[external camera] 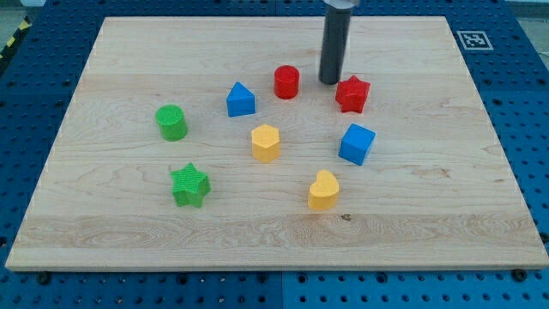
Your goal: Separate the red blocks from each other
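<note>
Two red blocks sit near the top of the wooden board (pixel 129 232). One is a red round block (pixel 286 82), like a short little can. The other is a red star block (pixel 352 93), with bumpy points all around. They are near each other but do not touch.

The robot's tip (pixel 330 81) comes down in the gap between them. It is a dark straight rod with nothing to open or close, and it holds nothing. It stands just beside the star, maybe touching it; that is hard to tell.

Lower down are a blue house-shaped block (pixel 241 99), a blue cube (pixel 357 143), a yellow six-sided block (pixel 266 142), a yellow heart block (pixel 323 190), a green round block (pixel 171 122) and a green star block (pixel 190 184).
</note>
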Motion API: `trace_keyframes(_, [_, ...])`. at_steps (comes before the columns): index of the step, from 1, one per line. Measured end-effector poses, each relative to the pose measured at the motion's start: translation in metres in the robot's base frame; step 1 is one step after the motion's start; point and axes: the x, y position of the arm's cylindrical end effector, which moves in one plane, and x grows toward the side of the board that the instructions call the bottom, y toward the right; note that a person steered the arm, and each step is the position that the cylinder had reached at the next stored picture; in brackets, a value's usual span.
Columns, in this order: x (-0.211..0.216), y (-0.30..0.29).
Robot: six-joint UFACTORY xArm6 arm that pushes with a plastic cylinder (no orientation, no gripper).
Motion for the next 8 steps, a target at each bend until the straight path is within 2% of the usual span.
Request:
trace_keyframes(2, [0.0, 0.028])
trace_keyframes(5, [0.01, 0.028])
trace_keyframes(7, [0.024, 0.053])
trace_keyframes(8, [0.031, 0.044])
